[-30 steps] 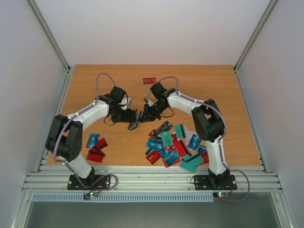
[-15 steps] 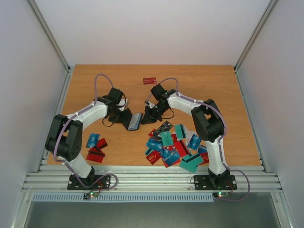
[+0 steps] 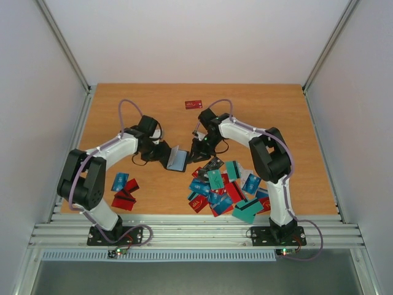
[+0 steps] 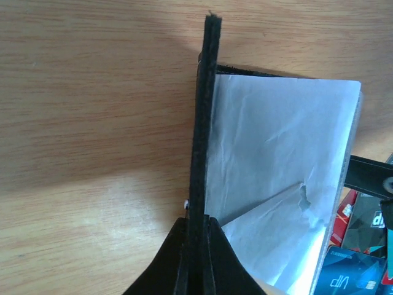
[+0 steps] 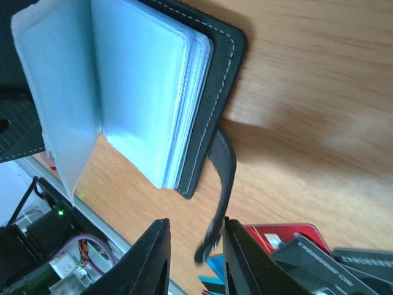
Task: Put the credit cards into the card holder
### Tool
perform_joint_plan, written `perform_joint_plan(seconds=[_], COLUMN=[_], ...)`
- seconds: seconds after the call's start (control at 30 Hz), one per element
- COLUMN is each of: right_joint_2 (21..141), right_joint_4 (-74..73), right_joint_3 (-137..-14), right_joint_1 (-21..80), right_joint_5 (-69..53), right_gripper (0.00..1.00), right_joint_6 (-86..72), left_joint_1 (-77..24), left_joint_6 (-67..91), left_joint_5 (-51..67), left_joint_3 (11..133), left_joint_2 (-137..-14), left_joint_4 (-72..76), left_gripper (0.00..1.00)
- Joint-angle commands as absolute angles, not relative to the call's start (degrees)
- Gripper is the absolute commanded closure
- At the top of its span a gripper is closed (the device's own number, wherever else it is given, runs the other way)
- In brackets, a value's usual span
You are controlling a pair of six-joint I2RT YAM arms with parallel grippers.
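Open card holder (image 3: 177,160) at centre; left tool (image 4: 198,222) on its cover, right tool (image 5: 196,227) at its tab.
Nearest the arm bases, the main heap of credit cards (image 3: 222,187) (red, teal, blue, dark grey) lies ahead of the right arm, with a smaller red-and-blue cluster (image 3: 123,190) ahead of the left. Just beyond the heap, the holder's pale sleeves (image 5: 135,86) are fanned out. The left tool is clamped on the black cover's edge. The right tool has its jaws apart, the snap tab (image 5: 222,178) hanging between the fingers, unpinched. Farthest, one red card (image 3: 193,104) lies alone on the bench (image 3: 276,117).
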State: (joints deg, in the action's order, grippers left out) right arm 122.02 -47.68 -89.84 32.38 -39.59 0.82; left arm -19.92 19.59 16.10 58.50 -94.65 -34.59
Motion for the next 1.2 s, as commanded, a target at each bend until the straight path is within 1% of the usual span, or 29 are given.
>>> perform_joint_plan(seconds=[0.0, 0.1, 0.2, 0.33, 0.43, 0.7, 0.87, 1.03, 1.17], right_joint_2=[118.04, 115.50, 113.01, 112.61, 114.70, 119.98, 121.83, 123.18, 124.36], right_joint_4=[-51.32, -50.26, -45.54, -37.01, -34.51, -33.98, -34.77, -33.62, -32.38], right_joint_3=[-90.92, -90.48, -88.40, -85.11, -85.11, -87.02, -88.53, -88.99, -89.83], right_joint_1=[31.20, 31.03, 30.97, 31.11, 31.25, 31.71, 31.69, 31.81, 32.39], right_joint_5=[-37.48, -38.77, -43.37, -47.68, -48.46, -47.37, -46.42, -47.28, -48.34], right_gripper=[0.73, 0.67, 0.62, 0.60, 0.59, 0.57, 0.56, 0.48, 0.46], right_joint_6=[3.44, 2.50, -1.79, -8.79, -11.97, -13.81, -13.51, -14.33, -15.09], left_joint_1=[-19.64, -19.60, -19.48, -18.76, -18.14, -16.94, -16.21, -15.91, -15.87], left_joint_6=[23.51, 24.77, 26.59, 28.69, 29.87, 31.00, 30.51, 29.07, 28.68], left_joint_5=[18.60, 20.46, 22.22, 25.03, 26.97, 31.81, 32.17, 31.61, 31.29], left_joint_3=[57.09, 56.46, 55.70, 54.92, 54.31, 53.60, 52.67, 52.40, 52.29], left_joint_2=[-92.89, -92.81, -92.47, -92.02, -91.57, -92.29, -92.65, -93.05, -93.40], left_joint_4=[-32.40, -31.53, -30.28, -28.80, -27.57, -25.75, -25.96, -27.34, -27.61], left_gripper=[1.00, 1.00, 1.00, 1.00, 1.00, 1.00, 1.00, 1.00, 1.00])
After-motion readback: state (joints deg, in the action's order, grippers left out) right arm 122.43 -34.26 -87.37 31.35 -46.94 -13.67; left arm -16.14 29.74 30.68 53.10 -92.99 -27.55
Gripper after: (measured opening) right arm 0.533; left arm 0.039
